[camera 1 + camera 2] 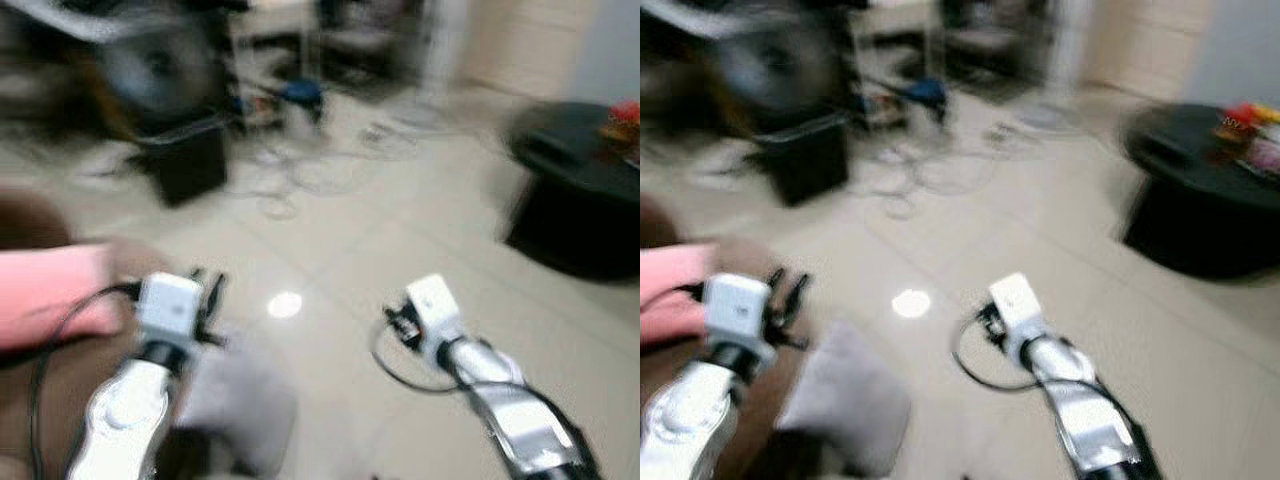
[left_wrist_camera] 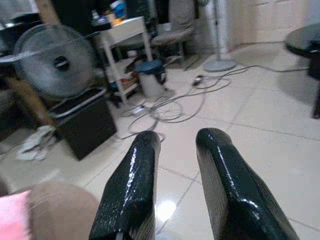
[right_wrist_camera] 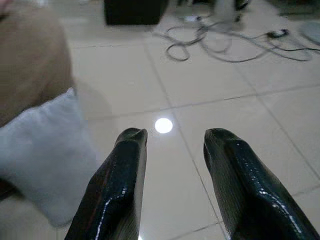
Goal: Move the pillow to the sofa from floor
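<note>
Beside left hand [image 1: 790,290], pillow [image 1: 845,405].

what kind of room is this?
Likely a lived-in living room: brown sofa arm with a pale grey pillow leaning at its base, round black low table, and a standing fan on the glossy tiled floor.

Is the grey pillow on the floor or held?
On the floor: the soft grey pillow lies on pale tiles beside the brown sofa, both end effectors empty.

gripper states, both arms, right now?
Left gripper: open, holding nothing, over the glossy tiled floor.
Right gripper: open, holding nothing, beside the soft light-grey pillow.
</note>
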Tool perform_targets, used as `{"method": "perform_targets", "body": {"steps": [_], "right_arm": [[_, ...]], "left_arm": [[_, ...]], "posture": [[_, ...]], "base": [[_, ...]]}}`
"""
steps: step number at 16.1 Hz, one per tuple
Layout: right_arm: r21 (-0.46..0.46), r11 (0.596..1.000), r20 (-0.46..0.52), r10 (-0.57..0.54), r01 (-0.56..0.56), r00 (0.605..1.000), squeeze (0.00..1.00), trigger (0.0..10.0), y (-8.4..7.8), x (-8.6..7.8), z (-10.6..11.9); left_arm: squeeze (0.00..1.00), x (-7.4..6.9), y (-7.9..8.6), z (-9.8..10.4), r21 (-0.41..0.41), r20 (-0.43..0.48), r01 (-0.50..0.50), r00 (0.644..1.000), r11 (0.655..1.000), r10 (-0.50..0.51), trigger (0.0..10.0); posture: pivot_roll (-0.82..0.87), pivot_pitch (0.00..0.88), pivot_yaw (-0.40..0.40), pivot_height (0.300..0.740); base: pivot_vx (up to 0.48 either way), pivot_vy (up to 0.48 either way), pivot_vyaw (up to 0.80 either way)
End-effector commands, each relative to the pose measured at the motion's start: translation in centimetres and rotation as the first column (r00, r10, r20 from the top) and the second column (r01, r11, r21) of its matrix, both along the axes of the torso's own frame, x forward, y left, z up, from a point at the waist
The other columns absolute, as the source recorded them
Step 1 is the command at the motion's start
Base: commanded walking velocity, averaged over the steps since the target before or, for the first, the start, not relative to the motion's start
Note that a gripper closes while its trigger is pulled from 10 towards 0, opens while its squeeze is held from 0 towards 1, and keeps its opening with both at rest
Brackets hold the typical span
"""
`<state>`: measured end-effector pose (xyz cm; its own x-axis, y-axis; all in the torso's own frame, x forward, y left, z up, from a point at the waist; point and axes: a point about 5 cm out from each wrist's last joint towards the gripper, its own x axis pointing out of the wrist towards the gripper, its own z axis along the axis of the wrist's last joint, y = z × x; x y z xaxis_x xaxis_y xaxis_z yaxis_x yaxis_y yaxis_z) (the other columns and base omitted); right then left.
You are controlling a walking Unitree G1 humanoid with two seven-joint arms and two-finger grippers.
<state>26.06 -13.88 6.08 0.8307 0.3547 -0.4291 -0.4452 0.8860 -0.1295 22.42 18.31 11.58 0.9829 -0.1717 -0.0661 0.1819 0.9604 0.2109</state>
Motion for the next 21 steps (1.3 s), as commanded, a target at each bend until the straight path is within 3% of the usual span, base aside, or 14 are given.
{"method": "perform_targets", "body": {"steps": [1, 4, 17, 21], "right_arm": [[0.012, 1.0, 0.036, 0.025, -0.026, 0.999, 0.0, 10.0, 0.7, 0.3, 0.8], [0.067, 0.997, 0.022, -0.028, 0.027, 0.999, 0.0, 10.0, 0.3, 0.3, 0.6], [0.038, 0.997, 0.032, -0.063, 0.062, 0.997, 0.0, 10.0, -0.2, 0.9, 0.5], [0.056, 0.996, 0.052, -0.07, 0.067, 0.996, 0.0, 10.0, 0.0, 1.0, 0.8]], "left_arm": [[0.0, -0.1, 0.5, 0.1, 0.021, 0.002, -0.016, 1.0, 1.0, 0.016, 10.0], [0.0, -0.1, 0.6, 0.1, 0.024, 0.005, -0.021, 1.0, 0.999, 0.021, 10.0], [0.0, 0.2, 1.0, -0.8, 0.035, -0.05, -0.05, 0.997, 0.998, 0.051, 10.0], [0.0, 0.6, 1.1, -0.8, 0.035, -0.042, -0.048, 0.998, 0.998, 0.05, 10.0]], "posture": [[0.11, 0.0, 0.005, 0.707], [0.11, 0.0, 0.005, 0.707], [0.11, 0.0, 0.007, 0.707], [0.11, 0.0, 0.005, 0.669]], "base": [[0.33, 0.0, 0.8], [0.206, 0.0, 0.27], [0.0, 0.0, 0.0], [0.0, 0.0, 0.0]]}}
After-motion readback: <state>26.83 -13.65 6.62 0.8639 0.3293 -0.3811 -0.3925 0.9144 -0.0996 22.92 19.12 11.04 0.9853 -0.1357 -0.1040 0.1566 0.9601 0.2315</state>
